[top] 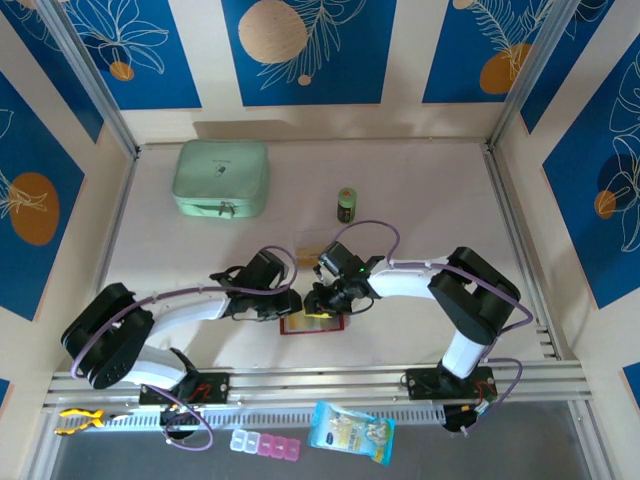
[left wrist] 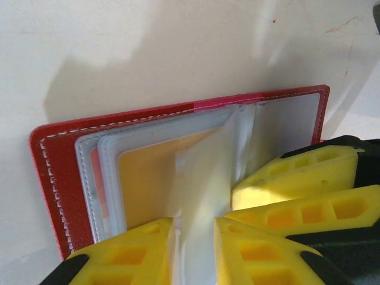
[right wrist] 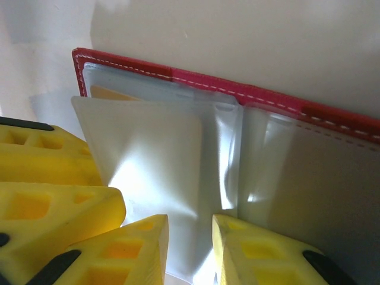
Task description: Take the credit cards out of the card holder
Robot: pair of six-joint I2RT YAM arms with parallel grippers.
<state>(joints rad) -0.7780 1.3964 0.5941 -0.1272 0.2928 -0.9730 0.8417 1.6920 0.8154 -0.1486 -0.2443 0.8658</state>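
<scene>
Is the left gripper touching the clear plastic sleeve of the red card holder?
Touching. The left wrist view shows the clear sleeve rising between the yellow fingers of the left gripper, filling their gap and meeting both.

- Cream tabletop under and all round the left pincer and the right pincer; matte, faintly scuffed, with soft grey shadows close beside them.
- Beyond the pincers, a cream back wall carrying deep-blue panels with white leaf outlines and tan-orange discs.
- Well out to the left of the pincers, a side wall with like panels; the same well out to the right.
- Slim aluminium posts in the far corners.
- On the near side of the pincers, silver rails along the table edge, then a dark grey surface.
- Soft, even light across the table.
</scene>
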